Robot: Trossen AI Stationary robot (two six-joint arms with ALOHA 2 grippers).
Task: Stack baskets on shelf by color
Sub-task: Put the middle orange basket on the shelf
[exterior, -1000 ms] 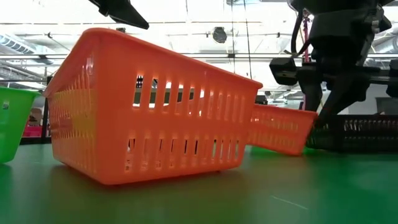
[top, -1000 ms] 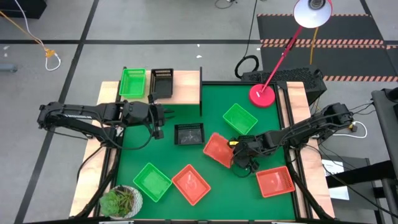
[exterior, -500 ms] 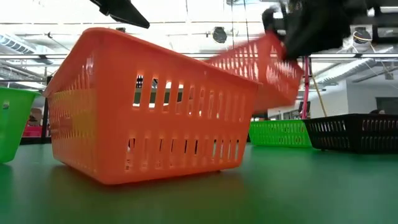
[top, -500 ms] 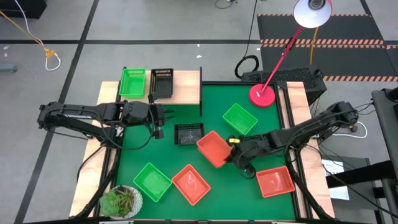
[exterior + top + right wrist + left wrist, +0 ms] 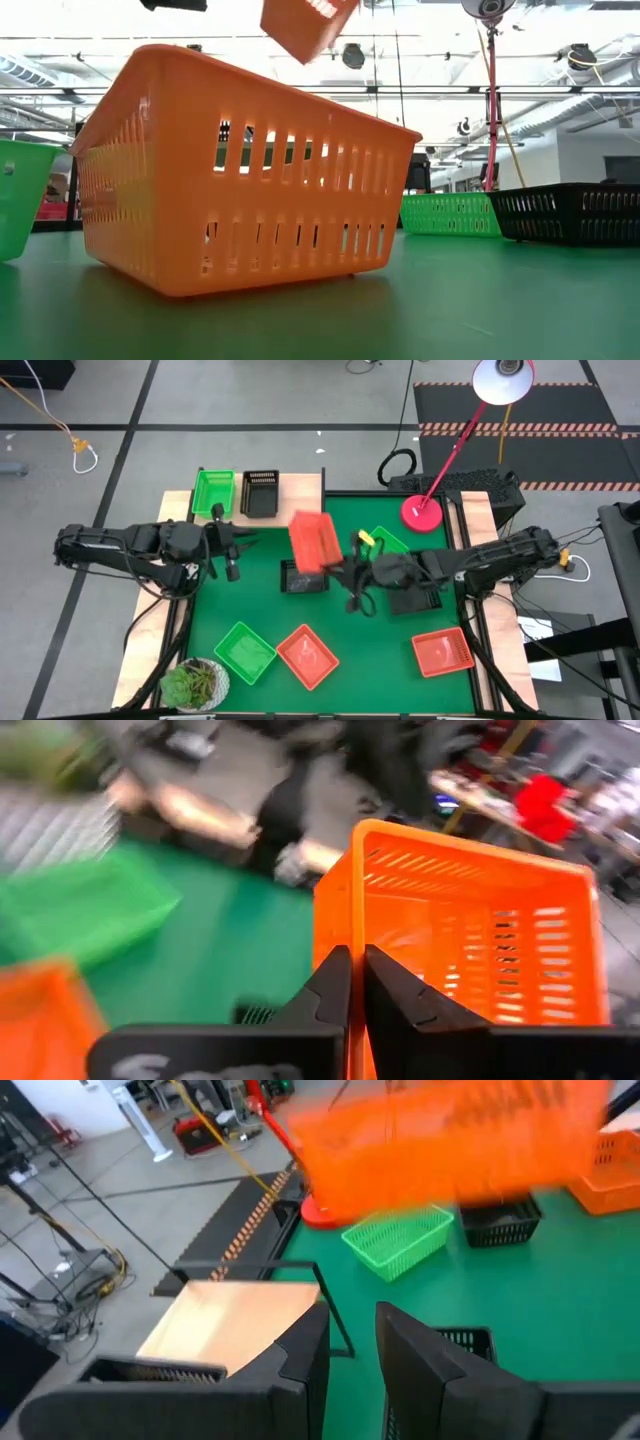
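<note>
High view: green worktop (image 5: 400, 630), light wood shelf (image 5: 295, 495) at far left corner holding one green and one black basket. Right claw (image 5: 345, 565) pinches rim of red-orange basket (image 5: 312, 540), airborne mid-worktop. Left claw (image 5: 228, 540) narrow, empty, beside shelf. Risk: thin one-edge pinch on slick perforated plastic lets tilted basket slip
</note>
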